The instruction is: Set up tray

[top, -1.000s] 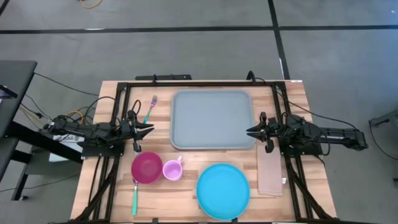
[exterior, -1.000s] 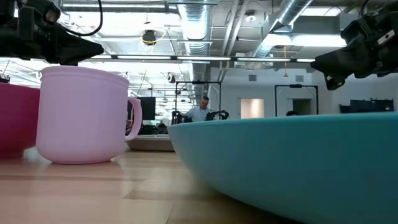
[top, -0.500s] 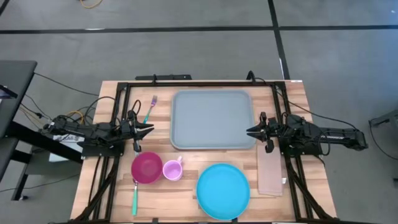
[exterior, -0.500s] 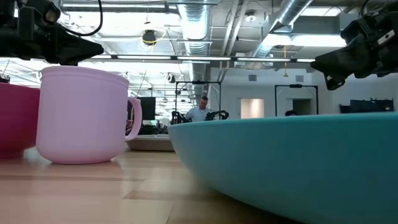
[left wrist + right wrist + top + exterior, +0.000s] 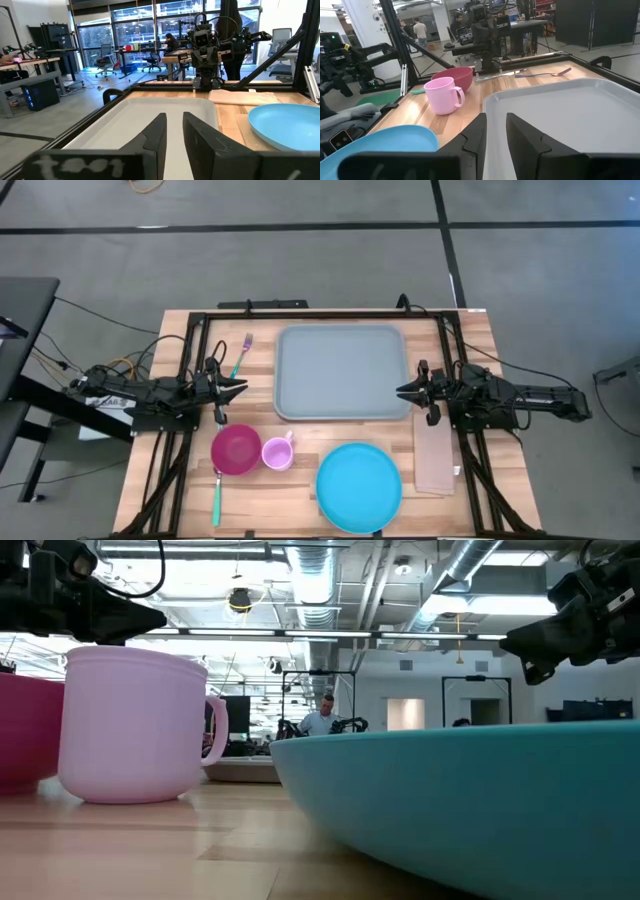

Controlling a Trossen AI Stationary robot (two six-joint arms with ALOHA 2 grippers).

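The pale grey-blue tray (image 5: pixel 342 373) lies flat at the middle of the table's far half. It also fills the left wrist view as the tray (image 5: pixel 120 122) and the right wrist view as the tray (image 5: pixel 570 110). My left gripper (image 5: pixel 243 388) hovers just off the tray's left edge, pointing at it, fingers slightly open. My right gripper (image 5: pixel 400 391) hovers at the tray's right edge, also slightly open. Neither touches anything. In the low view the tray is partly hidden behind the plate.
A bright-blue plate (image 5: pixel 359 487) sits near the front edge, with a tan napkin (image 5: pixel 434 455) to its right. A magenta bowl (image 5: pixel 236 450) and pink mug (image 5: pixel 277 452) stand front left. A fork (image 5: pixel 241 355) lies left of the tray, a green-handled spoon (image 5: pixel 216 498) by the bowl.
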